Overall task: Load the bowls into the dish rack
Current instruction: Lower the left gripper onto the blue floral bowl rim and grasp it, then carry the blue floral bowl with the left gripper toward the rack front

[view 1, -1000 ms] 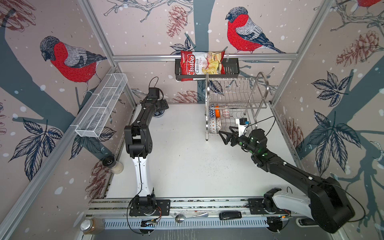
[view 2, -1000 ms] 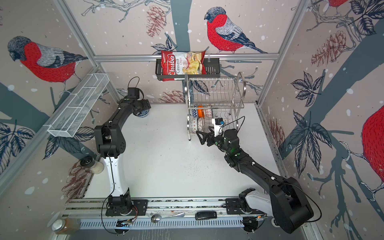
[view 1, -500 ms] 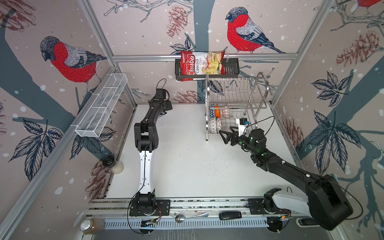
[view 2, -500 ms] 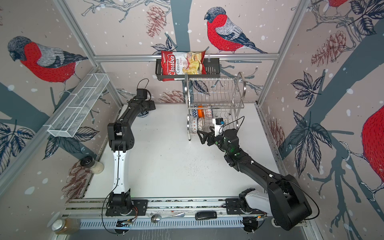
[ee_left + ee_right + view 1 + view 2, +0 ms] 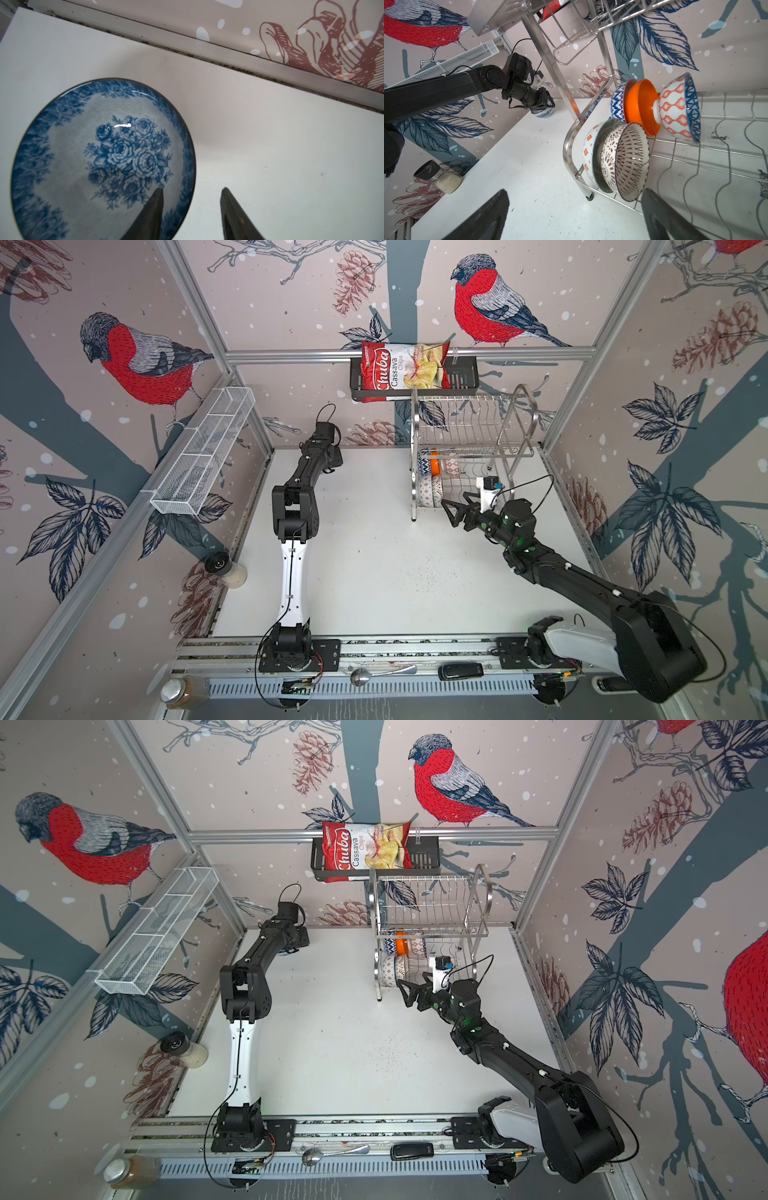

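Left claw point(image 5: 192, 189) stands parted astride the rim of the blue-floral bowl point(image 5: 116, 149) on the counter point(image 5: 270, 155), upper-middle in both top views; seat deeper, then pinch squarely. Right claw point(image 5: 456, 501) gapes empty beside the dish rack point(image 5: 473, 423).

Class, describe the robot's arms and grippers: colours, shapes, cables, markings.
Both arms are mostly black. The left arm has a white lower link with a black cable; the right arm has a white base link and green dots. The left gripper and right gripper have black tapered fingers.
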Robot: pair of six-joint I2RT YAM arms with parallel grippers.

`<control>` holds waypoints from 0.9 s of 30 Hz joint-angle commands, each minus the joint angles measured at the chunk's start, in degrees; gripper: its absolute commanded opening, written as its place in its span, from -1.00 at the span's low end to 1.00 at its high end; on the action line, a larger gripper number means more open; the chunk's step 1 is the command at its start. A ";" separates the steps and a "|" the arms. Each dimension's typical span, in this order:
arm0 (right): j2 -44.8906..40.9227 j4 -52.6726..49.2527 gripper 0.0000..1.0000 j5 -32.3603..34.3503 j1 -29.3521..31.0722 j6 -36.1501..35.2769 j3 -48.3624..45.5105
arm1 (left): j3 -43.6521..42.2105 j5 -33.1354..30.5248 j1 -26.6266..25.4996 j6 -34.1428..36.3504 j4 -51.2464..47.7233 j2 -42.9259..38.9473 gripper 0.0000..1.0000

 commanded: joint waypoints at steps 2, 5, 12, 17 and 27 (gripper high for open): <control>-1.36 3.05 1.00 0.16 -1.07 1.57 -1.03 | -0.71 -1.60 -0.12 1.26 -1.17 -0.43 -0.13; -1.56 3.36 0.99 0.16 -1.82 2.13 -1.56 | -1.49 -1.70 -0.03 1.23 -1.26 -0.89 -0.28; -2.30 3.62 0.99 0.91 -2.77 2.91 -2.36 | -2.31 -0.02 -0.03 1.18 -1.97 -1.48 -0.92; -2.97 3.84 0.99 1.28 -3.36 3.40 -3.05 | -2.42 1.66 -0.10 0.24 -3.78 -2.76 -1.00; -3.37 3.82 1.00 1.81 -3.79 4.00 -3.34 | -17.21 5.06 -2.56 -1.70 -0.22 -13.53 -1.00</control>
